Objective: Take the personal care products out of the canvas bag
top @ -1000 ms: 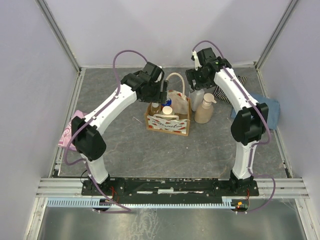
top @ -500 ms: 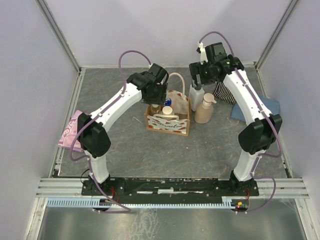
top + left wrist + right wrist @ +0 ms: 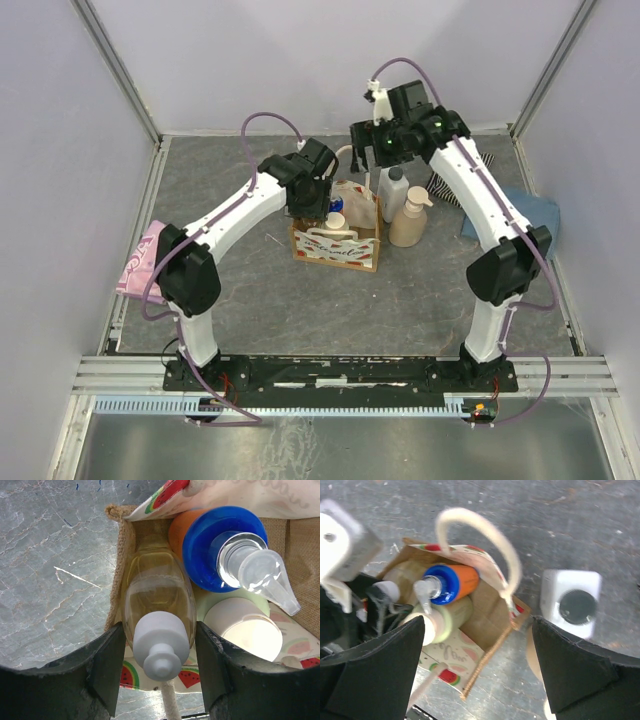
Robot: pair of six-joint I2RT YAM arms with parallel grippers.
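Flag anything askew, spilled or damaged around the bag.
Nothing spilled or broken. The orange bottle stands upright in the canvas bag, among the other bottles.

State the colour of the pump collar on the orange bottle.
Blue, on the orange bottle; clearest in the left wrist view.

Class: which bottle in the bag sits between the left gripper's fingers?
The yellowish bottle with the white cap; the orange bottle and pale-capped bottle lie outside the left gripper.
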